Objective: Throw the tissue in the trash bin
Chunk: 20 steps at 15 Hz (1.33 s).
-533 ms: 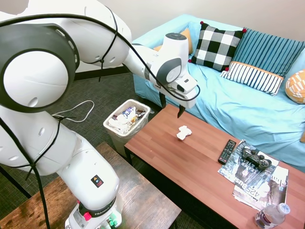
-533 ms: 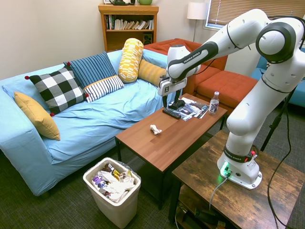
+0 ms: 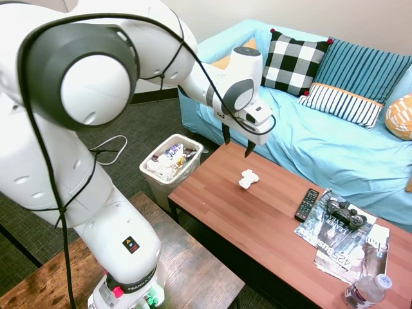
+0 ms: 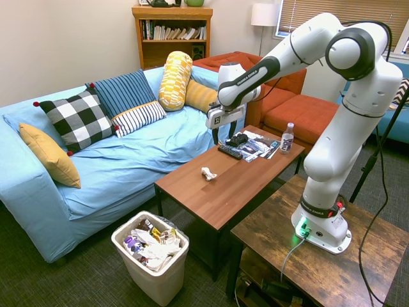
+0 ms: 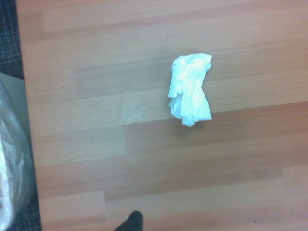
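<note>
Gripper [image 3: 236,145] is hanging above the tabletop [image 3: 257,222], fingers spread apart and pointing down, holding nothing. Tissue [image 3: 248,179] is lying on the bare wood just below the gripper and slightly toward the couch-free edge; the two are apart, no contact. In the wrist view the tissue [image 5: 190,89] is sitting a little off centre, so the gripper is not squarely over it. The wad is longer one way than the other, its long axis running roughly across the wood grain in that view. Judgement: the coming move is a short sideways correction, then a straight descent, with the fingers closing across the narrow side.

Trash bin [image 3: 170,163] is standing on the carpet off the end of the tabletop, on the arm's base side of the gripper and lower than it; it is already holding scraps. From the second exterior view the trash bin [image 4: 154,258] is well apart from the tissue [image 4: 208,173], past the tabletop's end.

Beyond the gripper on the other side: remote control [image 3: 306,204], game controller [image 3: 346,212] on magazines [image 3: 344,241], water bottle [image 3: 367,291] at the far end. Blue couch [image 3: 335,145] with cushions is running behind the tabletop.
</note>
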Motion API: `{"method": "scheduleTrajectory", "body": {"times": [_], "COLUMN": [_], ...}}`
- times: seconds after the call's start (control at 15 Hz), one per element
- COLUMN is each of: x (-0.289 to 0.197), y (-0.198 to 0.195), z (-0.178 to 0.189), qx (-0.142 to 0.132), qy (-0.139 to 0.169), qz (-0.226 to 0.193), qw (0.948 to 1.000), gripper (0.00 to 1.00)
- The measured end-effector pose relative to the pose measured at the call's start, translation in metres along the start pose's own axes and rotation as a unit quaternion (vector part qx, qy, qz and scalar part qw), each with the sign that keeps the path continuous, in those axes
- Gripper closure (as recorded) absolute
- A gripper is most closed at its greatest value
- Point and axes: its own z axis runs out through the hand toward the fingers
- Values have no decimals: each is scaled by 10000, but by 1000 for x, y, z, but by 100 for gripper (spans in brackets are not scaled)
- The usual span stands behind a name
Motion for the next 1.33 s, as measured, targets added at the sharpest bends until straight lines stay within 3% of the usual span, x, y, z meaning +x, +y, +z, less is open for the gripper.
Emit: {"method": "scheduleTrajectory", "body": {"times": [0.47,0.87,1.33], "x": [21,50,62], "y": [-54,-63,-81], "z": [101,177,231], "qx": [-260,-601,-793], "qy": [-86,-153,-203], "qz": [223,444,473], "qw": [9994,9971,9955], "gripper": [0,0,0]}}
